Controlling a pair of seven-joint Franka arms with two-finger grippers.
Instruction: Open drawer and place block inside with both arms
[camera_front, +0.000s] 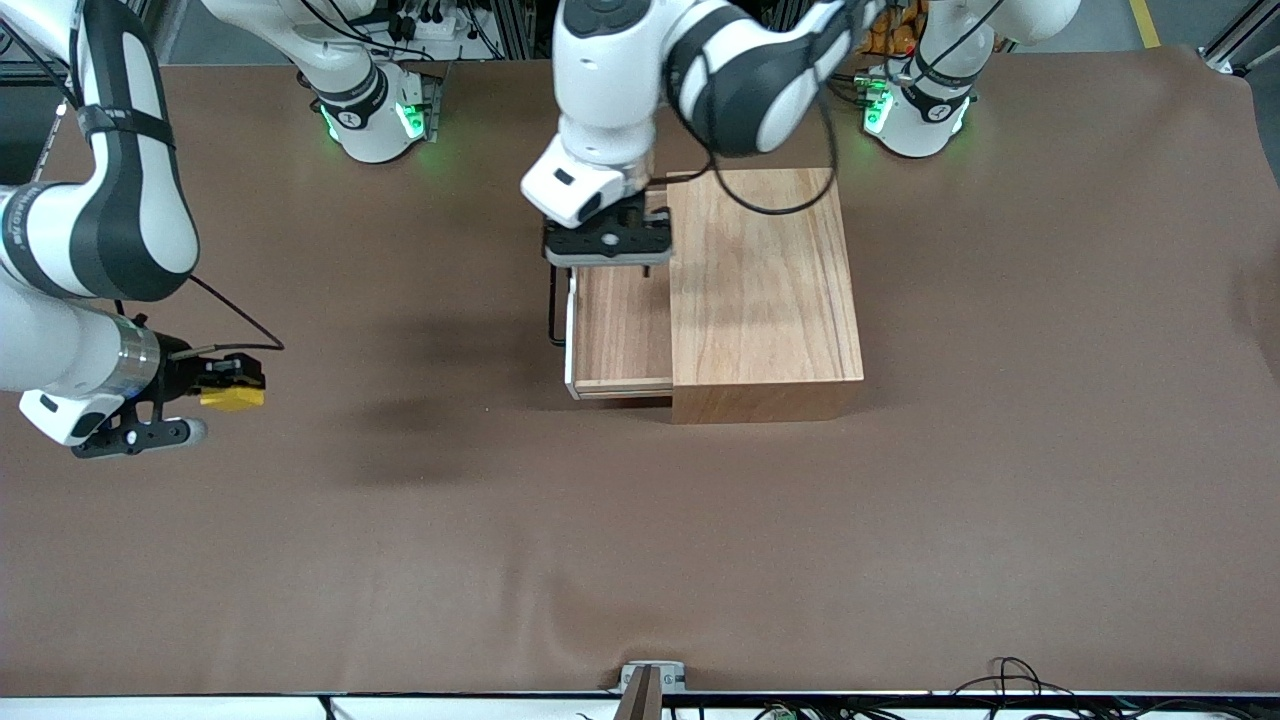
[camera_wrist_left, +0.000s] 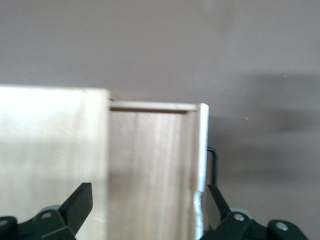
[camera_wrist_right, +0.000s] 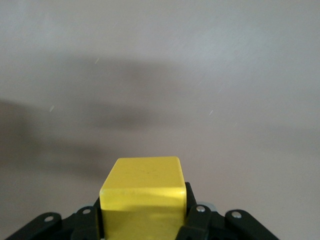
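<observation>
Block (camera_front: 232, 398): small yellow cube, being held clamped in the right gripper (camera_front: 222, 385) above the table (camera_front: 640, 560) near the right arm's edge, well apart from the drawer (camera_front: 620, 330). Drawer is standing pulled out of the wooden box (camera_front: 765, 290), its opening facing the block's end of the table. Left gripper (camera_front: 608, 262) is hovering over the drawer's corner farthest from the front camera, fingers spread wide, holding nothing. Judged: the right arm is the carrier; its path is running along the table toward the drawer.

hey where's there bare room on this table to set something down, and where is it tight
Bare brown table runs between the wooden box and the front camera's edge. Tight spot: the open drawer, with the left end effector open above it. The right end effector, shut on the yellow block, hangs at its arm's end.
</observation>
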